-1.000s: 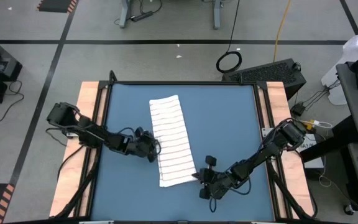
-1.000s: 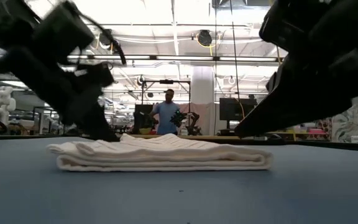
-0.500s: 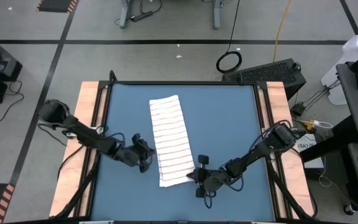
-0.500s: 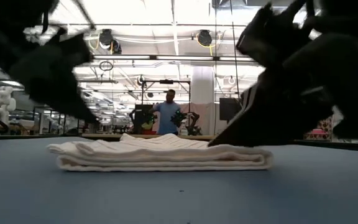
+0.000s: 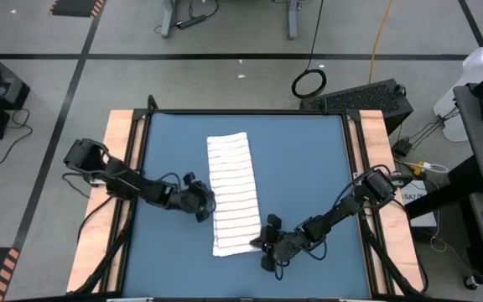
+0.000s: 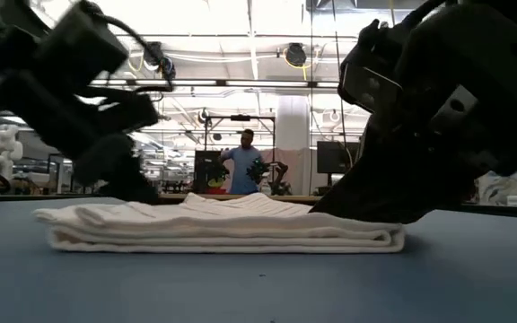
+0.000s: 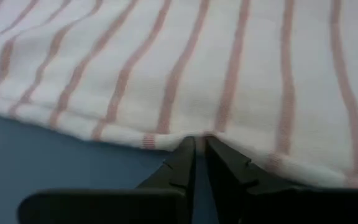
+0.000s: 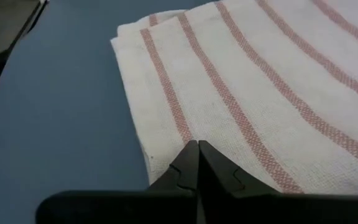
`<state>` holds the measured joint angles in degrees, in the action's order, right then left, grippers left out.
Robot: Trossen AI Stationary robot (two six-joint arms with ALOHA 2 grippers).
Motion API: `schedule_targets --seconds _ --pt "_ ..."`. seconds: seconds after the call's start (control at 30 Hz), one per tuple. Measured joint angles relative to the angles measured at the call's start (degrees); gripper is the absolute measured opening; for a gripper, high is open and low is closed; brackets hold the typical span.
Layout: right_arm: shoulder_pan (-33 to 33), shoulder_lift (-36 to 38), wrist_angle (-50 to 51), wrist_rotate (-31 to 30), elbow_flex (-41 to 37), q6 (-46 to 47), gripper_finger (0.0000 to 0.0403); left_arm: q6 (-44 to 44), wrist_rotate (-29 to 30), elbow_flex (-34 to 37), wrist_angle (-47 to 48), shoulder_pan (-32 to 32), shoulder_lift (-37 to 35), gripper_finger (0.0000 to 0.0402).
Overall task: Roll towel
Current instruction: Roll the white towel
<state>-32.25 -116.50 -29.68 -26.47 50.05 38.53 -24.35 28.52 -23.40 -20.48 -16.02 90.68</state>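
- The towel [image 5: 231, 193] lies folded into a long strip down the middle of the table [image 5: 309, 168].
- My left gripper [image 7: 197, 149] is at the strip's left long edge, jaws nearly together but not gripping the cloth.
- My right gripper [image 8: 196, 152] is fully closed, tips resting on the near end; whether it holds cloth, I cannot tell.
- To roll well, I judge both tips should grip the near end evenly, lift it and turn it over tight, keeping the edges aligned.

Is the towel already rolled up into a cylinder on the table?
No. In the low view the towel lies flat in folded layers on the blue table, not rolled.
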Motion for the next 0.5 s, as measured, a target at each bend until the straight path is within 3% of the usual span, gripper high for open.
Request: schedule_targets --seconds 0.27,0.5 --pt "0.0 -0.1 0.0 -0.4 2.4 1.0 0.0 8.5 -4.3 -0.2 -1.9 5.4 -1.4 0.0044" --pt "-0.1 3.0 6.1 2.9 5.1 -3.9 0.0 4.5 -7.2 -0.2 6.1 4.9 -9.3 0.0044"
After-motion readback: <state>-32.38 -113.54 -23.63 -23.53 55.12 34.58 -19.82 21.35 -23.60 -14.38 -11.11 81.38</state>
